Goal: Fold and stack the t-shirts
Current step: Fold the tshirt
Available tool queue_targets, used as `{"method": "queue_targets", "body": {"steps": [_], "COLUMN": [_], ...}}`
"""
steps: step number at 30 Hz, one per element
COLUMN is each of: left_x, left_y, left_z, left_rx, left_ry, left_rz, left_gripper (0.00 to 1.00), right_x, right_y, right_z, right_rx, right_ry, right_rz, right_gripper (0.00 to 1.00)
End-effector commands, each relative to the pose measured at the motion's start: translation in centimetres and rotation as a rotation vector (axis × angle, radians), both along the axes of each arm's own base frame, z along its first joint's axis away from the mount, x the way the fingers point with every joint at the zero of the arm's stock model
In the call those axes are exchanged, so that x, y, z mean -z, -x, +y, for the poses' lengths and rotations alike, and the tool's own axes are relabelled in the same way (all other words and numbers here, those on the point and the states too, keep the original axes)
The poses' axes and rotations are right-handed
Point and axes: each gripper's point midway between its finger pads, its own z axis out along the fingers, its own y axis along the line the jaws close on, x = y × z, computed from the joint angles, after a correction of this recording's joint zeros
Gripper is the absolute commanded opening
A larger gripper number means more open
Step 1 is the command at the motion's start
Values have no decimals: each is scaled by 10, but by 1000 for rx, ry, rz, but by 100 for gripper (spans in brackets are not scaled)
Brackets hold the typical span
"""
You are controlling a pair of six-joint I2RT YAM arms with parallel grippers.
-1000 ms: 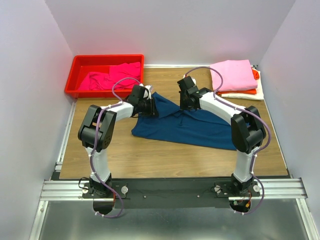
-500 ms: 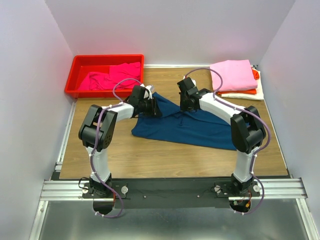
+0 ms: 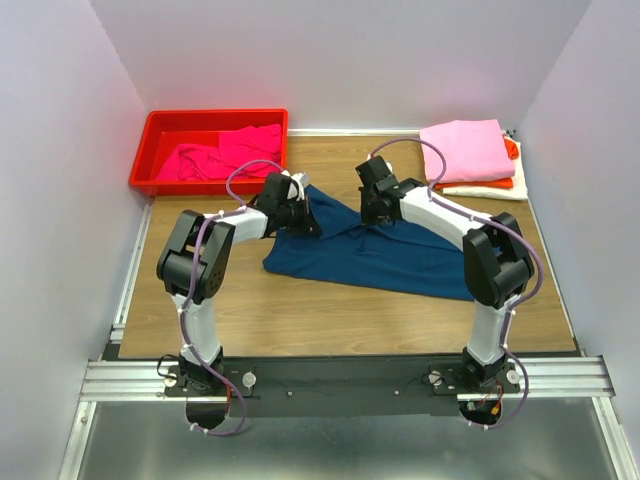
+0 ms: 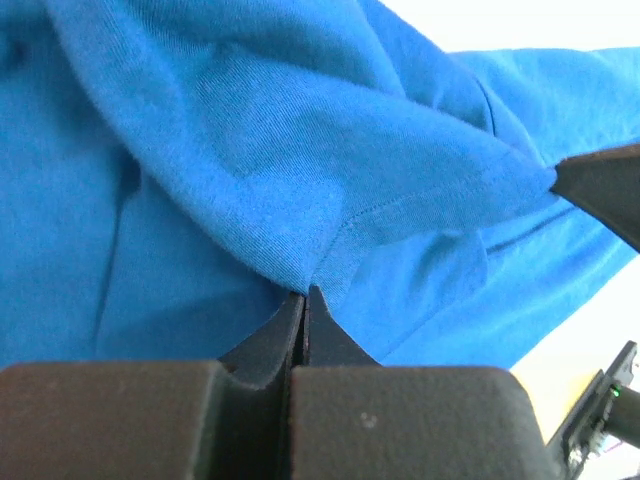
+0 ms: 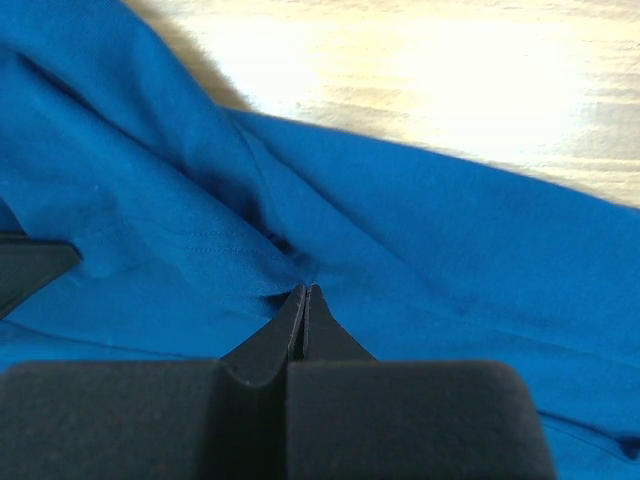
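Left hand (image 4: 304,293) edged right | right hand (image 5: 305,290) pinching | navy tee (image 3: 385,258) rumpled

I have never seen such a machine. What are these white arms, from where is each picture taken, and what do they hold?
These are two robot arms, the left arm and the right arm, bolted at the near edge of a table. The wide picture comes from a fixed camera above and behind them. The two close pictures come from cameras on the wrists; the dark shapes at the bottom are each arm's own fingers. A navy t-shirt lies in the middle. The left gripper and the right gripper are each shut on a fold of it. At the far left, a red bin holds a magenta t-shirt. At the far right is a stack: a light pink t-shirt on top, an orange t-shirt and a cream t-shirt below.
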Motion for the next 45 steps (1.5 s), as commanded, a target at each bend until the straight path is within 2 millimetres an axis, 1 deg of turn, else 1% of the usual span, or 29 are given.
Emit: {"method": "queue_targets", "body": {"steps": [1,3,8,13,17,22,27,28,33,45], "left_x": [-32,-38,-40,-33,-35,-32,-34,-37,-42,-36], "left_y": [10,19,38,53,66,80,82,81,84,105], "left_z": [7,11,21,30,35,36,44,46,53,62], "left_rx": [1,3,5,10,9,28,-5,-19,-56,-64], "left_ry": [14,10,-23,-68,-77,-73,-104,-111,-136,-159], "left_rz": [-32,-23,20,67,85,128,134,131,129,185], "left_gripper": [0,0,0,0,0,0,0,0,0,0], "right_x": [-11,-11,-9,-10,-15,-13,-7,-6,-6,-3], "right_y": [19,23,35,42,49,61,69,74,83,97], "right_z": [5,5,5,4,1,-3,-4,0,4,7], "right_rx": [-44,-55,-78,-95,-110,-127,-150,-169,-200,-231], "right_ry": [-37,-38,-44,-38,-29,-19,-13,-29,-41,-37], "right_rz": [41,59,105,137,155,198,235,259,288,341], "right_gripper": [0,0,0,0,0,0,0,0,0,0]}}
